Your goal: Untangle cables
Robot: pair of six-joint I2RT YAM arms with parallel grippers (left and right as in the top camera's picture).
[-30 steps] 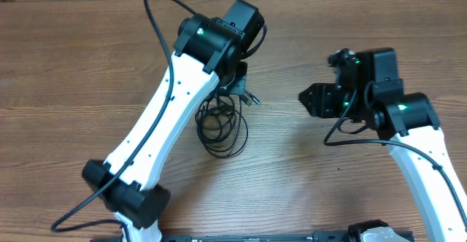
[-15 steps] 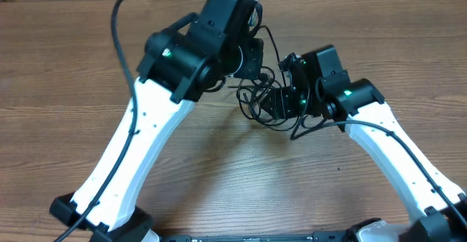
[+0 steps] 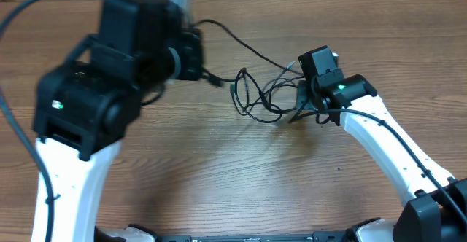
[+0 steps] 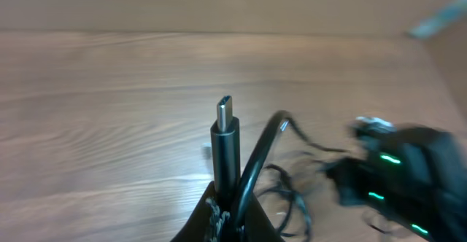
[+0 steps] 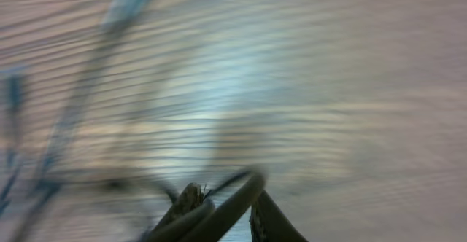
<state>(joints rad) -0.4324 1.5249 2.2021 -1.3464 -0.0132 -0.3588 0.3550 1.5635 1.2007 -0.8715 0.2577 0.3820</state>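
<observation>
Two grippers held the cables [image 3: 255, 100] over the table's [image 3: 219, 191] far middle: the left gripper [image 4: 226, 209] was clamped on a plug [image 4: 225, 136], and the right gripper [image 5: 219, 207], apart and away a second before, had pinched a cord [image 5: 242, 186], so the heap began spreading out.

cables [image 3: 255, 100]: coil below the left gripper [image 4: 233, 209] stretched out between both grippers.
left gripper: rose, lifting its plug end [image 4: 225, 136].
right gripper [image 5: 222, 198]: came down, clamped onto the cables.
</observation>
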